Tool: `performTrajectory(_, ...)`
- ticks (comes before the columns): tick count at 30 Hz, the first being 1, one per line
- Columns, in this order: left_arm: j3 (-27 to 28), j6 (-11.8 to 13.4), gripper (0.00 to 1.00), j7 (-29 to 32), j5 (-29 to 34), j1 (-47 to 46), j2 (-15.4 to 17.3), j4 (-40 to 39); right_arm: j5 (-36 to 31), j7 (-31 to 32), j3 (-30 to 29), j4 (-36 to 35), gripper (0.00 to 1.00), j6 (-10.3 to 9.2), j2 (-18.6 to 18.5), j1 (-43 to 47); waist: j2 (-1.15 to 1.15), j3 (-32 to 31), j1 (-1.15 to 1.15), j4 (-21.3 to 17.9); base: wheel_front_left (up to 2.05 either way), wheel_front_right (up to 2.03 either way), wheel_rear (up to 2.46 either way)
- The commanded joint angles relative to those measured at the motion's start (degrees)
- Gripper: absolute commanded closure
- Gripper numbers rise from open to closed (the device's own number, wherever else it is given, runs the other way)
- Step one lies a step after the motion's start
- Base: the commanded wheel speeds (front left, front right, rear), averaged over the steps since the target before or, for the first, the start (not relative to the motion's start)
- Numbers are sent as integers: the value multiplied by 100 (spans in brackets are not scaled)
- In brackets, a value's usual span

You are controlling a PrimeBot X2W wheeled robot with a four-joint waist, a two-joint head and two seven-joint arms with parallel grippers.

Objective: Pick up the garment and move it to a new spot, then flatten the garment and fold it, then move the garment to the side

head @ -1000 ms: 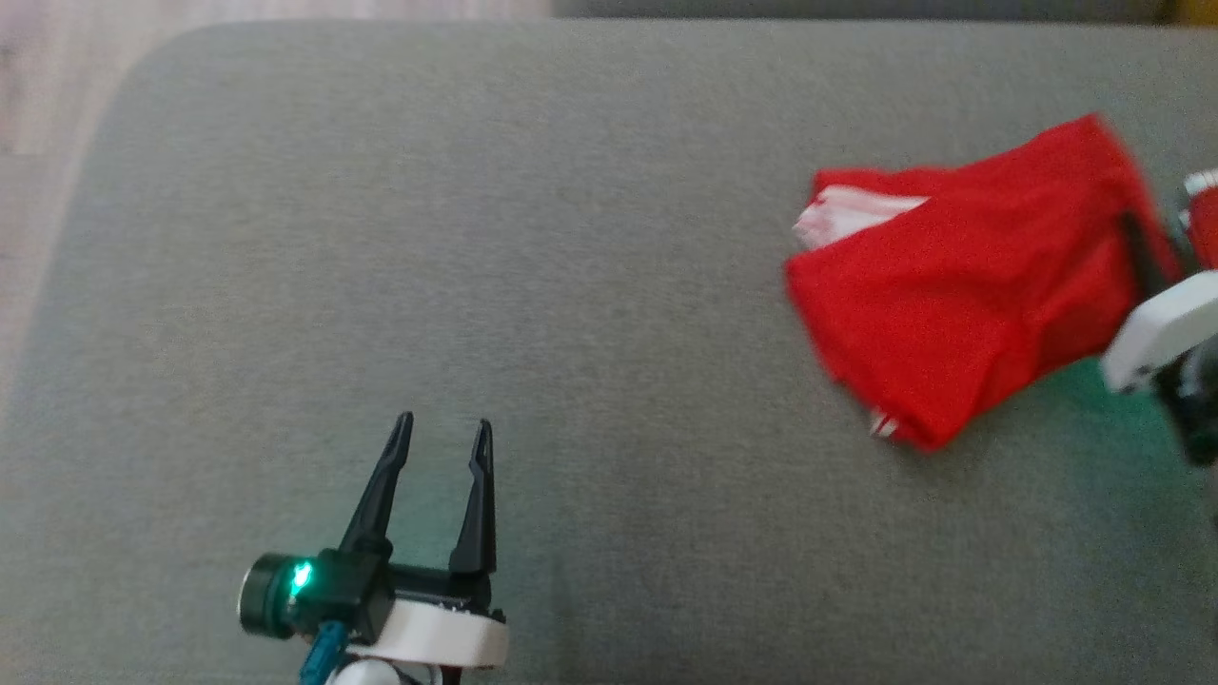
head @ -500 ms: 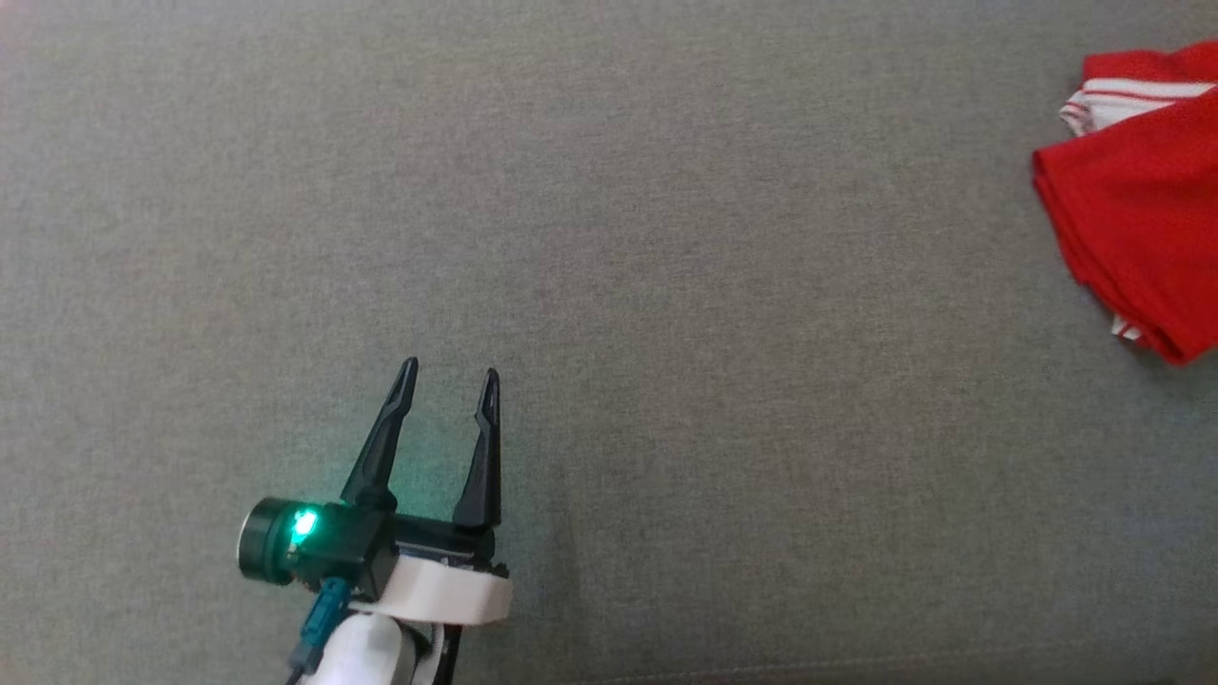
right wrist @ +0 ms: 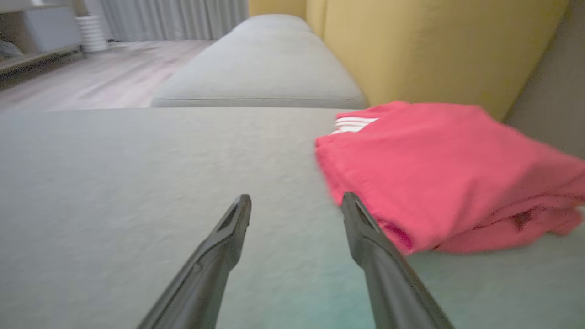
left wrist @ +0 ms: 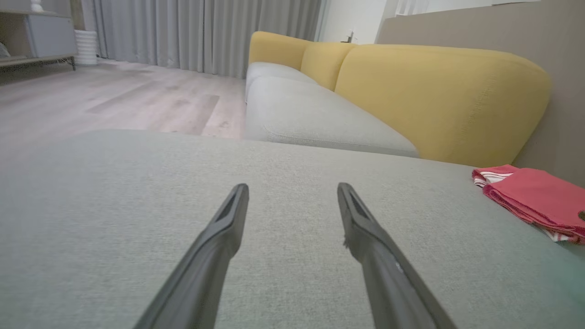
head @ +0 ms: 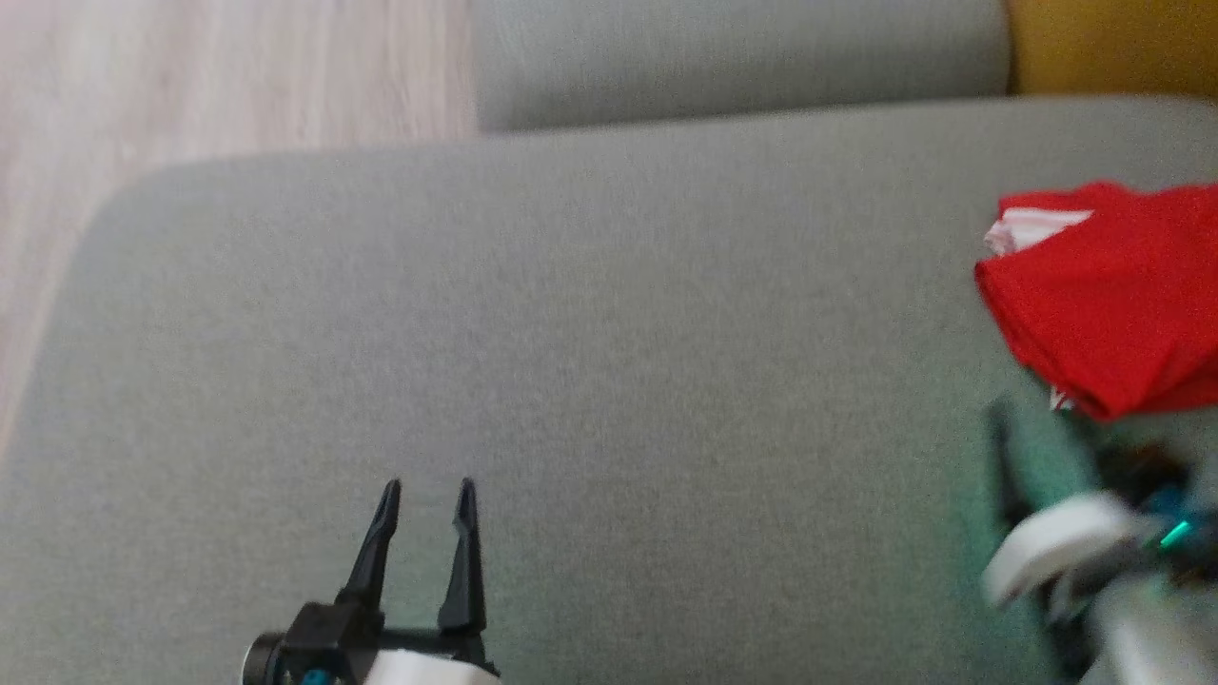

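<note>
The grey seat [head: 571,333] carries the red garment [head: 1113,295], folded, at its right end. The last step, setting it aside, looks done. The right gripper [right wrist: 295,201] stands wide and empty just beside the cloth's near edge. The left gripper [left wrist: 292,187] is also wide and empty, well apart. The next move calls for drawing the right arm back without snagging the fold.
</note>
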Motion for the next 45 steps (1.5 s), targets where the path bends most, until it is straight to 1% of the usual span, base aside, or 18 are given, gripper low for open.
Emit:
performTrajectory(1,222,116,0,-47,36,-141,-16,-149,-1,-136,283,-272,0,37,99,80,0,-571,2,174,0,0,0)
performTrajectory(3,308,274,0,-47,135,-65,-15,-58,138,-221,592,-368,0,37,371,461,0,-755,2,236,0,0,0)
performTrajectory(5,372,348,0,-47,223,17,-14,2,220,-265,861,-504,0,37,523,808,0,-927,2,310,0,0,0)
performTrajectory(6,414,374,0,-47,240,69,-14,12,244,-271,926,-693,0,37,579,958,0,-1012,2,347,0,0,0)
performTrajectory(8,498,393,0,-47,293,180,-12,-41,294,-275,928,-1143,0,37,683,1302,0,-1142,2,415,0,0,0)
performTrajectory(11,603,366,0,-47,463,373,32,-223,172,-276,880,-1775,0,37,780,1767,0,-1275,2,502,0,0,0)
performTrajectory(16,750,266,0,-47,701,685,42,-512,-48,-277,658,-2483,0,37,852,2212,0,-1343,2,588,0,0,0)
performTrajectory(19,798,214,0,-47,802,815,34,-587,-1,-278,573,-2675,0,37,861,2362,0,-1358,2,618,0,0,0)
performTrajectory(25,827,114,0,-47,927,851,17,-554,98,-278,515,-2716,0,37,864,2432,0,-1357,2,625,0,0,0)
performTrajectory(30,843,92,0,-47,975,846,7,-535,109,-278,510,-2707,0,37,864,2434,0,-1361,2,586,0,0,0)
performTrajectory(31,835,117,0,-47,1097,842,13,-547,112,-278,516,-2702,0,37,864,2425,0,-1359,2,544,0,0,0)
performTrajectory(32,590,126,100,0,1100,1112,41,-335,93,-215,397,-2492,100,-1,910,2650,0,-1360,2,548,0,0,0)
performTrajectory(36,559,126,100,35,1086,1212,23,40,98,-205,399,-2096,100,-1,911,2764,0,-1359,3,547,0,0,0)
performTrajectory(45,670,38,100,160,440,1063,40,57,722,-54,338,-2102,100,2,907,2610,0,-1278,3,513,0,0,0)
